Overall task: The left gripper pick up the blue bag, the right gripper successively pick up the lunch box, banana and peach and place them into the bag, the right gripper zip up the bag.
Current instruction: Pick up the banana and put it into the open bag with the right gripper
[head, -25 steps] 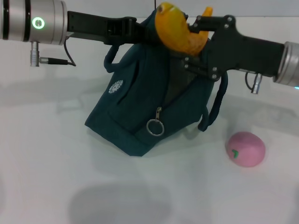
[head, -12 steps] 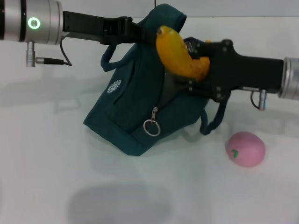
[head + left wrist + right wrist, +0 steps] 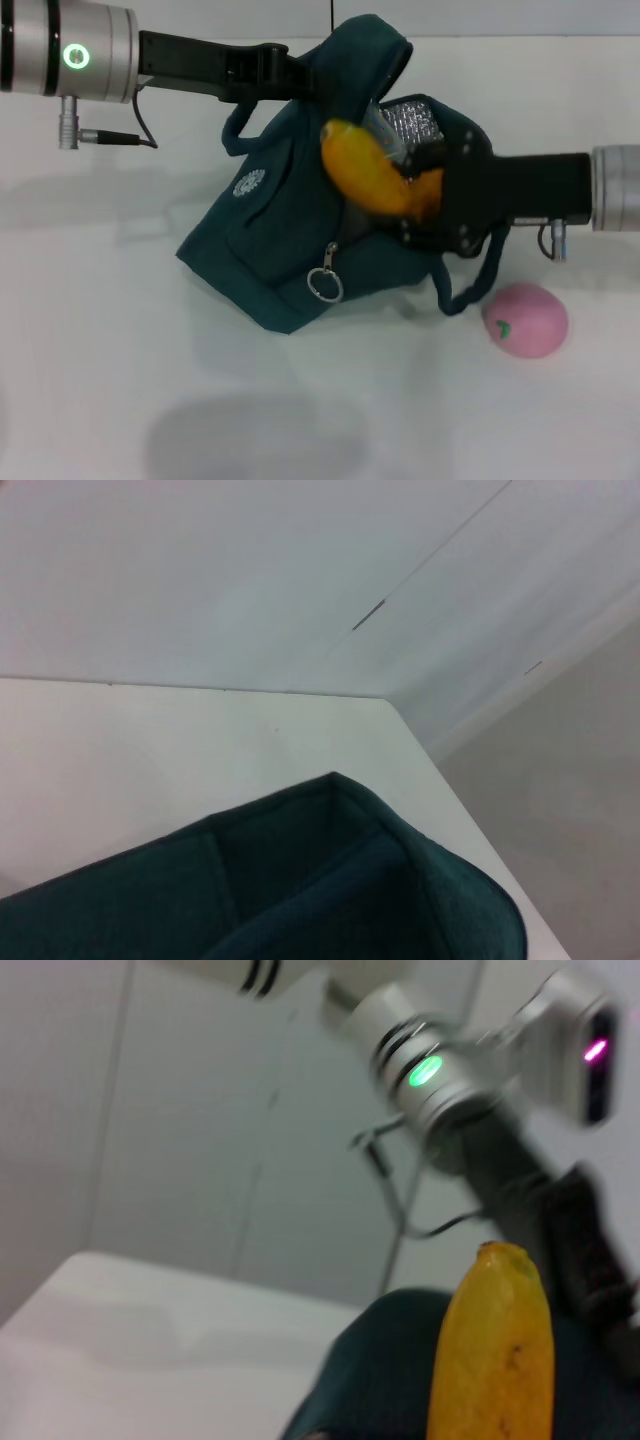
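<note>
Banana (image 3: 368,172) pinched in right gripper (image 3: 425,190), tilted, tip up at open mouth of blue bag (image 3: 290,240), silver lining showing behind. Left gripper (image 3: 300,82) clamped on bag's top edge, holding it up off white table (image 3: 120,350). Peach (image 3: 526,319) on table, just beside bag's hanging handle.

Hidden, cropped and blurred parts

The fingertips of the left gripper (image 3: 300,82) are buried in the raised rim of the blue bag (image 3: 290,250), and the fingers of the right gripper (image 3: 420,200) are masked by the banana (image 3: 375,180); the bag's inside is largely concealed, so no lunch box can be made out; in the right wrist view the banana's lower part is cut off and the far arm is blurred
</note>
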Robot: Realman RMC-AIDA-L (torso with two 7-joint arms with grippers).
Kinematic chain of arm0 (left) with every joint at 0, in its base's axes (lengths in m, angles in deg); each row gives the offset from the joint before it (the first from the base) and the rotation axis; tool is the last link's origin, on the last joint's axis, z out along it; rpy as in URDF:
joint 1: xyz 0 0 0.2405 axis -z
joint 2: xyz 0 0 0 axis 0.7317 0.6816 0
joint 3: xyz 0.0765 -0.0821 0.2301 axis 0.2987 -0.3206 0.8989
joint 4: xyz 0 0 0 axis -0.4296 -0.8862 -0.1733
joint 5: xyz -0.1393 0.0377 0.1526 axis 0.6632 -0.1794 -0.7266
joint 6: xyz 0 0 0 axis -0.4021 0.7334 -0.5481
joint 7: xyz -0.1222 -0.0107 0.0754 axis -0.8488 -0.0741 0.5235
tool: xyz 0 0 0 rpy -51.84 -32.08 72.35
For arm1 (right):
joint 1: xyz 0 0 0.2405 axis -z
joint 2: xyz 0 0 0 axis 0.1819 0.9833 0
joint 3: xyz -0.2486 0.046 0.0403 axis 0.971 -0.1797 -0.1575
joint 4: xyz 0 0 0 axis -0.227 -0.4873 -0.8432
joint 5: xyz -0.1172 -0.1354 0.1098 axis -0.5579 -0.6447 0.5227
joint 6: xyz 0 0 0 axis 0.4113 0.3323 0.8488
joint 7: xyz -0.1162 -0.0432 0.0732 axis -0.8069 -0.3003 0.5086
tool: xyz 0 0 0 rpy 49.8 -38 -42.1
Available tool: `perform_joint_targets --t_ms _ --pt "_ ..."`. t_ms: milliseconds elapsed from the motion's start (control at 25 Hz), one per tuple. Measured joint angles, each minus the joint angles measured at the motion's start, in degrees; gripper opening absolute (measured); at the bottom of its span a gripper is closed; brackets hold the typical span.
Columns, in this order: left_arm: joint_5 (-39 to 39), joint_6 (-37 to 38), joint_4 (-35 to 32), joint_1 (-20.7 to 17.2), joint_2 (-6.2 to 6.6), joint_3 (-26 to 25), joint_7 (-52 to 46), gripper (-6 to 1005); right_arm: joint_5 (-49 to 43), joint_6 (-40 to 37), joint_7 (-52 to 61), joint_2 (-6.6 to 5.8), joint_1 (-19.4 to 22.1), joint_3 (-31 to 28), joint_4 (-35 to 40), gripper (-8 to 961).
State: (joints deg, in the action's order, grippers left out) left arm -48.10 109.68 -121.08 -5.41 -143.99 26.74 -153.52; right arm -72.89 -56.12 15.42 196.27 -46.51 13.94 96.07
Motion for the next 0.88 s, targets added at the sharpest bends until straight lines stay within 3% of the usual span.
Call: perform_joint_targets --t_ms 120,440,880 --pt "0.00 0.02 0.00 -0.26 -0.03 -0.19 0.00 57 -3.21 0.07 2.59 0.29 -0.11 0.16 1.77 432" --pt "1.38 0.52 0.00 -1.26 -0.12 -0.06 -0.01 57 -0.30 -0.41 0.10 0.57 1.24 0.80 7.65 432" --pt "1.47 0.66 0.00 -1.20 -0.13 -0.18 -0.03 57 0.02 -0.11 2.18 0.34 -1.88 0.45 -2.13 432"
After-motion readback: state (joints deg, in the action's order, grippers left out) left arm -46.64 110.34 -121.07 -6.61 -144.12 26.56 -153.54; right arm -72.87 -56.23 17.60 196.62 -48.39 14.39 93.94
